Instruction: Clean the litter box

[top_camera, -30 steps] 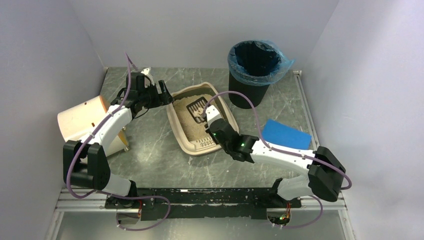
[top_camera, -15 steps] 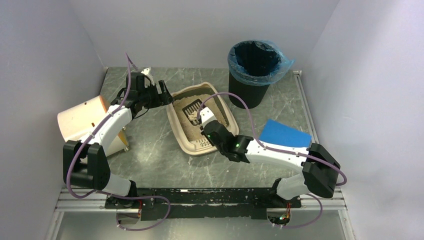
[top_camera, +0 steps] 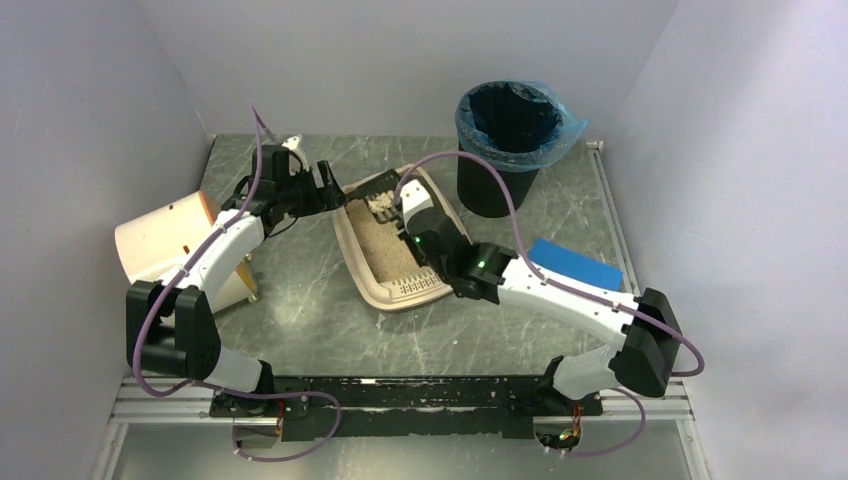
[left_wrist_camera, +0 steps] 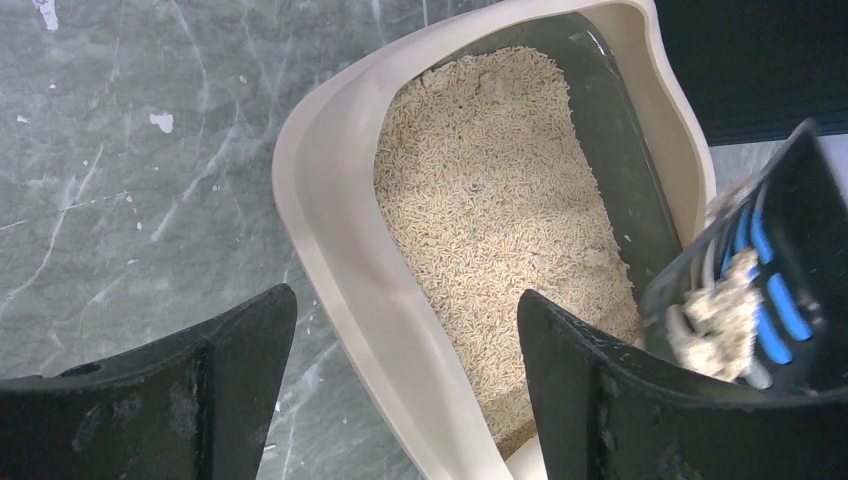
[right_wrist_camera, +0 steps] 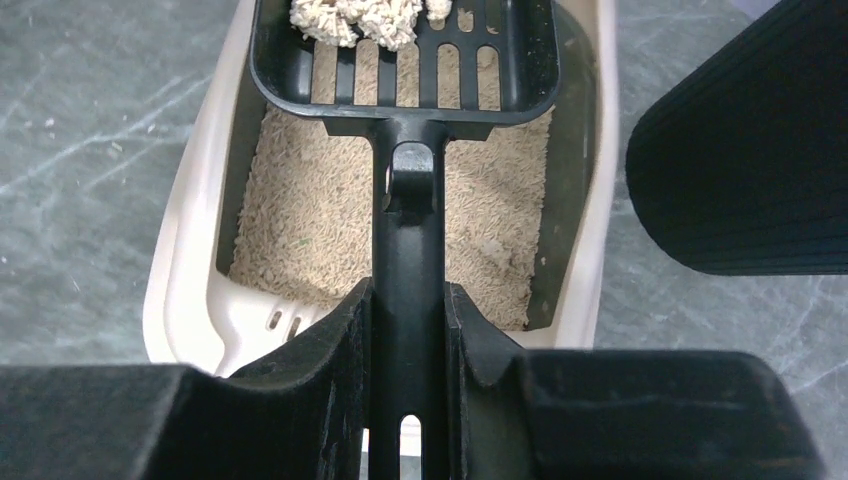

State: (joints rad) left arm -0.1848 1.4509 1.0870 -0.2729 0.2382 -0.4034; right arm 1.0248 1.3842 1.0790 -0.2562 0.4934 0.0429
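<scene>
The beige litter box [top_camera: 347, 243] lies mid-table with tan litter [left_wrist_camera: 480, 190] inside and a slotted lip at its near end [right_wrist_camera: 275, 318]. My right gripper [top_camera: 412, 216] is shut on the handle of a black slotted scoop [right_wrist_camera: 408, 270]. It holds the scoop head [top_camera: 383, 194] above the box's far end, with pale clumps [right_wrist_camera: 355, 15] in it. My left gripper [left_wrist_camera: 405, 385] is open. Its fingers [left_wrist_camera: 200, 390] hover by the box's left rim [left_wrist_camera: 330, 260] without closing on it. The scoop also shows at the right of the left wrist view [left_wrist_camera: 760, 280].
A black round bin with a blue liner [top_camera: 510, 140] stands at the back right, close beyond the box; it also shows in the right wrist view [right_wrist_camera: 740, 150]. A cream drum [top_camera: 165, 240] lies on its side at the left. A blue flat pad [top_camera: 570, 265] lies to the right.
My right gripper has lifted the scoop out of the litter and carried it toward the box's far end, with clumps on it. The left arm has not moved.
</scene>
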